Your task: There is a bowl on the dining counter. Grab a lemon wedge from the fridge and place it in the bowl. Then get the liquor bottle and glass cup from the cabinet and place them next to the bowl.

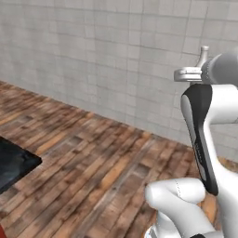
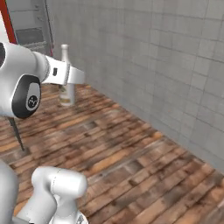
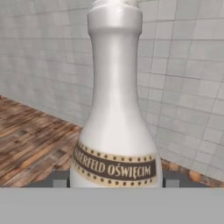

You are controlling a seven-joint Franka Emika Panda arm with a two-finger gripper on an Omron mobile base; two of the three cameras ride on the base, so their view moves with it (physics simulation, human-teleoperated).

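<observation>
1. Gripper (image 3: 113,186): in the hand view its dark tips flank the upper body of the liquor bottle (image 3: 114,109), one on each side. Jaws stand wide and appear clamped on the bottle's body; contact itself sits at the frame's lower edge, so the hold is judged, not certain.
2. Bottle: white, upright, brown label band low on its body. Right base view shows it (image 2: 66,74) off the floor at the end of the arm (image 2: 57,72), with nothing under it. Carried, by my reading.
3. Surroundings: grey tiled wall (image 1: 93,51) ahead, wooden plank floor (image 2: 131,148) below. A glossy black corner (image 1: 14,165) at the left edge of the left base view is probably the dining bench; too little shows to confirm.
4. Step in hand (judgement): transport of the bottle toward the bench, after pickup.
5. Next move calls for: base turns toward the bench, bottle kept upright, set down beside the bowl. The bowl's position is unknown from here.
</observation>
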